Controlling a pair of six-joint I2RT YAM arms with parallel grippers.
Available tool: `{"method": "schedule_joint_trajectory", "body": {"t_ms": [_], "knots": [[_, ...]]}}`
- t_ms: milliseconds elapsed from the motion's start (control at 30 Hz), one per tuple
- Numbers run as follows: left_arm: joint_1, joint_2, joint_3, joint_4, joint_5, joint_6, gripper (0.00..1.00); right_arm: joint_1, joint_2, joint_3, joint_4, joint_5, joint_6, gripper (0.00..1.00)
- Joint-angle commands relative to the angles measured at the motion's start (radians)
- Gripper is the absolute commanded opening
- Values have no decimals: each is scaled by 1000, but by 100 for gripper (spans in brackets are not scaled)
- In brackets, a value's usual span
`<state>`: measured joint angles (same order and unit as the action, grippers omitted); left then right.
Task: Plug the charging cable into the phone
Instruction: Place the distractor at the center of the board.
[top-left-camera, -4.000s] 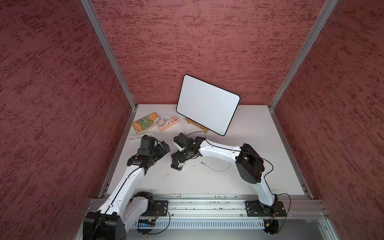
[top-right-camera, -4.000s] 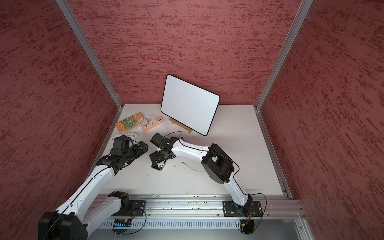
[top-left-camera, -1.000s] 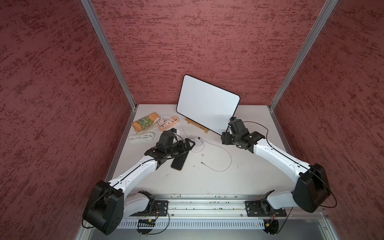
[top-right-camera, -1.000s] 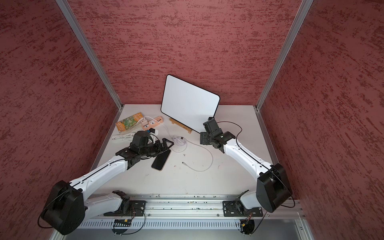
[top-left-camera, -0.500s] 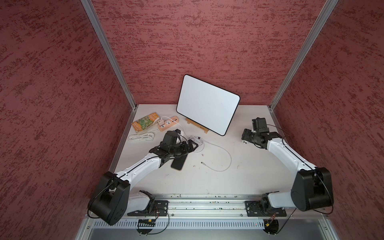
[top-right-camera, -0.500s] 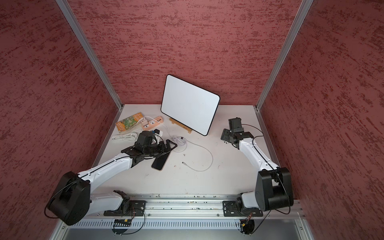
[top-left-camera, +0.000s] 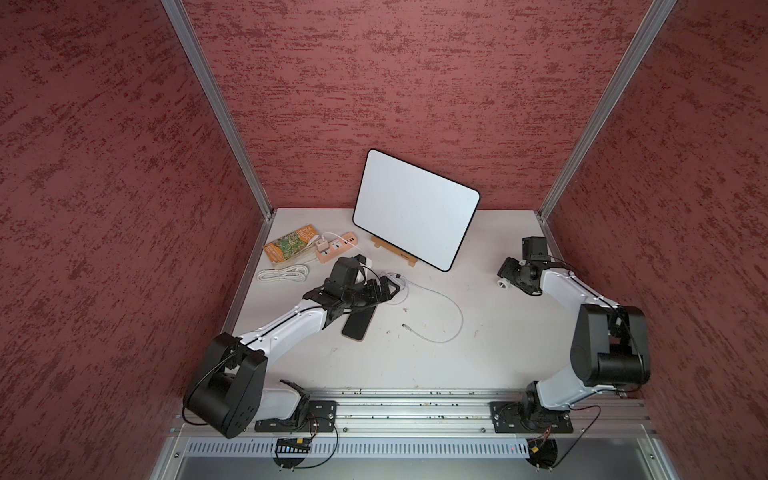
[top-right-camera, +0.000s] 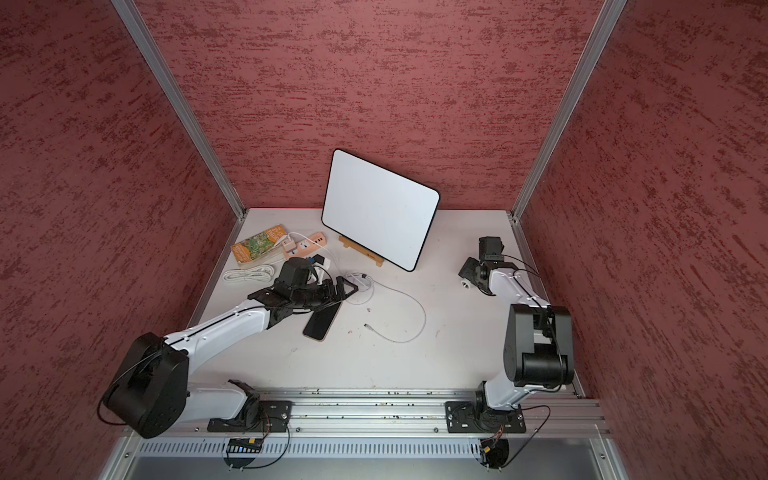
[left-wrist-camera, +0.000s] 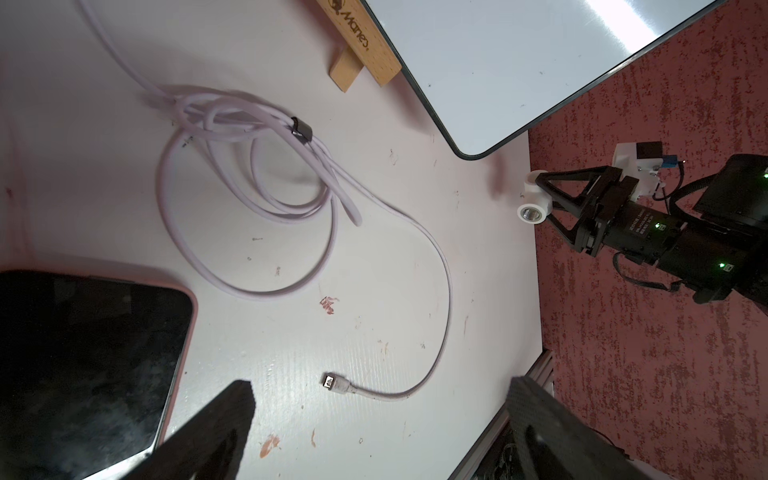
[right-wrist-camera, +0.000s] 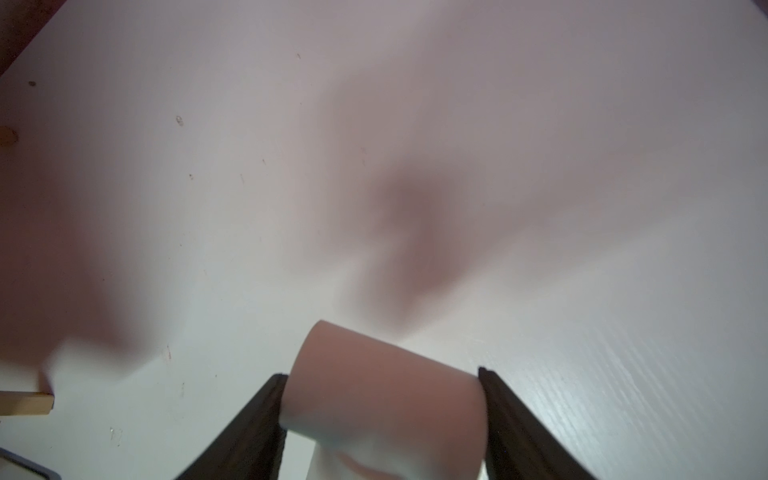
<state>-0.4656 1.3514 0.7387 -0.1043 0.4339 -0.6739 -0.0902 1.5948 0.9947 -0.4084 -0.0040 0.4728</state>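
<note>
Now one phone (top-left-camera: 358, 324) lies flat on the worktop (top-left-camera: 415, 365), its far end under my left hand (top-left-camera: 386, 289), which hangs there spread wide with nothing in it. One cable (top-left-camera: 453, 307) runs from a loose coil just past that hand, round in an arc, to its single plug (top-left-camera: 405, 327). The plug lies free near the phone, not touching it. My right hand (right-wrist-camera: 381, 372), well apart by the right edge, is clamped on one white fitting (top-left-camera: 503, 284). At the back stands one board (top-left-camera: 415, 208) on one stand (top-left-camera: 395, 249). To its left lie one power strip (top-left-camera: 336, 245), one book (top-left-camera: 291, 245) and one folded cord (top-left-camera: 282, 274).
</note>
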Motion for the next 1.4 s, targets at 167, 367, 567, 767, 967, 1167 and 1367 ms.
{"method": "schedule_joint_trajectory", "body": {"t_ms": [167,367,567,767,967,1167,1367], "knots": [[-12,35,12,35,-11,41,100,-42,100,75,35,30,-4,65],[-14,34,11,26,-26,60,100,-43,160,100,36,23,-8,65],[-15,44,10,20,-33,56,100,-42,177,93,40,5,-6,67],[-13,51,4,18,-38,51,100,-32,180,73,57,-42,13,67],[-11,45,-4,14,-39,49,100,-2,185,76,51,-49,8,67],[-8,32,-19,21,-46,29,100,52,189,76,46,-57,6,68],[-5,16,-26,10,-47,25,100,80,221,91,40,-80,3,85]]}}
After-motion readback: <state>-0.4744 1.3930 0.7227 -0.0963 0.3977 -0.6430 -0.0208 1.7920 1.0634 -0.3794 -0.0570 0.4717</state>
